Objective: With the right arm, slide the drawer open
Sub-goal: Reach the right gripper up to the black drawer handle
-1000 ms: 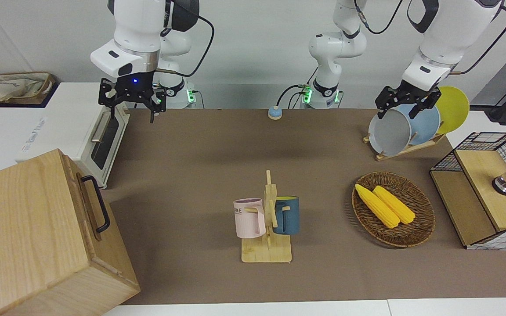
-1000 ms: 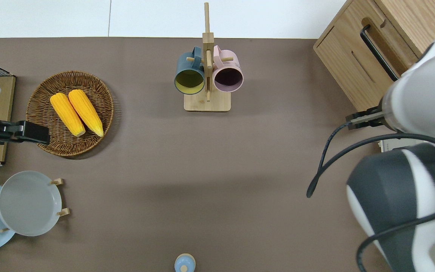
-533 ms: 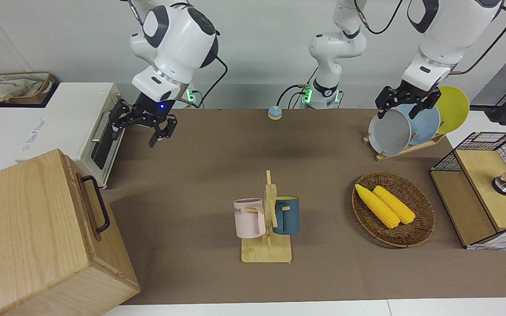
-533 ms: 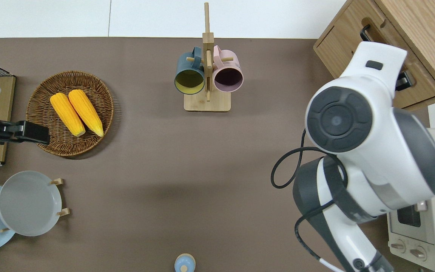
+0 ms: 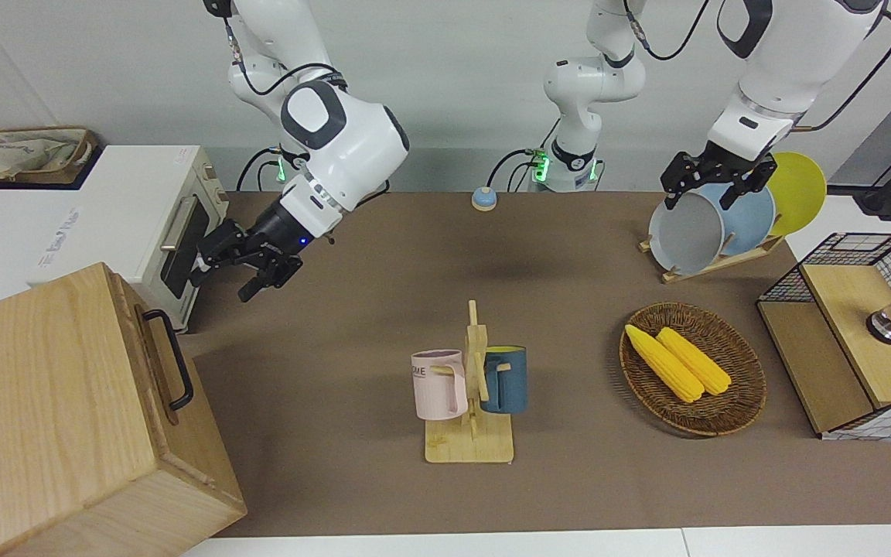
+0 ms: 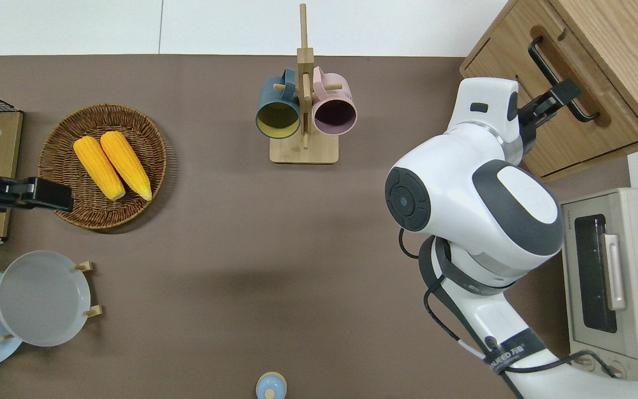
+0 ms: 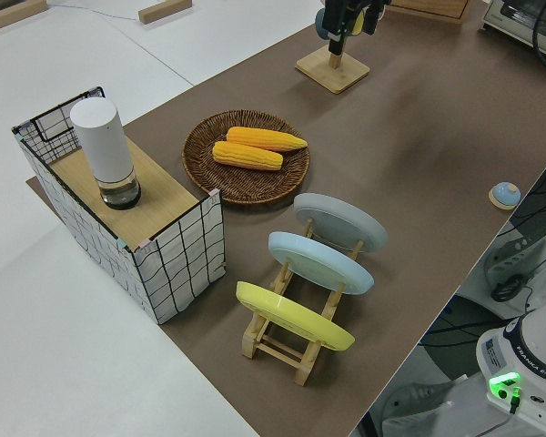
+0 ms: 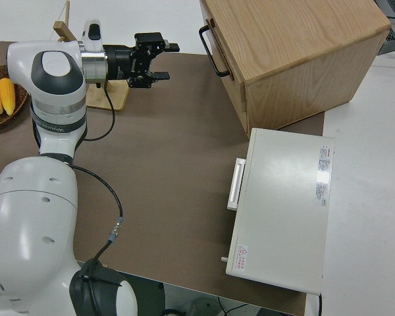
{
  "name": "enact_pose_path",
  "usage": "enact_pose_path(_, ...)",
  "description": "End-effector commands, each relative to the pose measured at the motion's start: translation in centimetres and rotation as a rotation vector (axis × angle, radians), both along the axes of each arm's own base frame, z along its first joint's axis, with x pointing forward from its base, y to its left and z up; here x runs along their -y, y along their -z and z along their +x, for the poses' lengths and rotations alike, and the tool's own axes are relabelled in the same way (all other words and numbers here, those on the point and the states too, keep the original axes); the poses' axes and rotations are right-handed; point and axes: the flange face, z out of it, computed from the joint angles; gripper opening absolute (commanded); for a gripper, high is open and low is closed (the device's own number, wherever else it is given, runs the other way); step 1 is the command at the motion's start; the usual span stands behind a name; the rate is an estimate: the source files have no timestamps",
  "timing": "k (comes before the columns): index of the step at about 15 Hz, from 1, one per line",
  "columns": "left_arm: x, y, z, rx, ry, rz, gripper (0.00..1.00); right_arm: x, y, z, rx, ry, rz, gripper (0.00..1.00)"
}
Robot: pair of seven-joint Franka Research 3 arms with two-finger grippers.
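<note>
The drawer [image 6: 571, 61] sits pushed into the pale wooden cabinet [image 5: 43, 402] at the right arm's end of the table. Its black bar handle [image 5: 171, 360] [image 6: 562, 77] [image 8: 212, 49] is free. My right arm [image 6: 474, 205] reaches toward it with the blue light on at its wrist. Its gripper [image 5: 229, 271] [image 8: 164, 61] is open and lies sideways, pointing at the handle. The right side view shows a gap between the fingertips and the bar. Nothing is between the fingers. My left gripper [image 5: 712, 186] is parked and open.
A white toaster oven [image 5: 144, 224] stands beside the cabinet, nearer to the robots. Mid-table stands a mug rack [image 5: 469, 394] with a pink and a blue mug. A corn basket [image 5: 693, 367], a plate rack [image 5: 716, 224] and a wire-mesh rack [image 5: 855, 333] are at the left arm's end.
My right arm has swung from over the toaster oven out toward the cabinet. Its gripper has dropped lower and turned sideways to face the handle. The left arm has not moved.
</note>
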Motion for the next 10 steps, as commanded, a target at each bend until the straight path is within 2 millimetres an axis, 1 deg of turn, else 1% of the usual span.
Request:
enact_pose_path(1, -0.1, -0.3, 0.2, -0.006, 0.012, 0.016, 0.99, 1.0, 4.3, 0.5, 0.045, -0.037, -0.095, 0.971)
enact_pose_path(3, -0.1, -0.4, 0.2, -0.005, 0.012, 0.016, 0.99, 2.1, 6.8, 0.8, 0.092, -0.020, -0.130, 0.935)
enact_pose_path(5, -0.1, -0.4, 0.2, -0.005, 0.012, 0.016, 0.99, 2.7, 8.0, 1.1, 0.139, -0.017, -0.166, 0.931)
enact_pose_path(6, -0.1, -0.4, 0.2, -0.005, 0.012, 0.016, 0.99, 3.1, 8.4, 1.3, 0.155, -0.016, -0.184, 0.931)
enact_pose_path(8, -0.1, -0.3, 0.2, -0.006, 0.012, 0.016, 0.99, 4.4, 8.5, 1.7, 0.200, 0.007, -0.177, 0.943)
enact_pose_path(10, -0.1, -0.4, 0.2, -0.005, 0.012, 0.016, 0.99, 4.5, 8.6, 1.9, 0.205, -0.007, -0.180, 0.958)
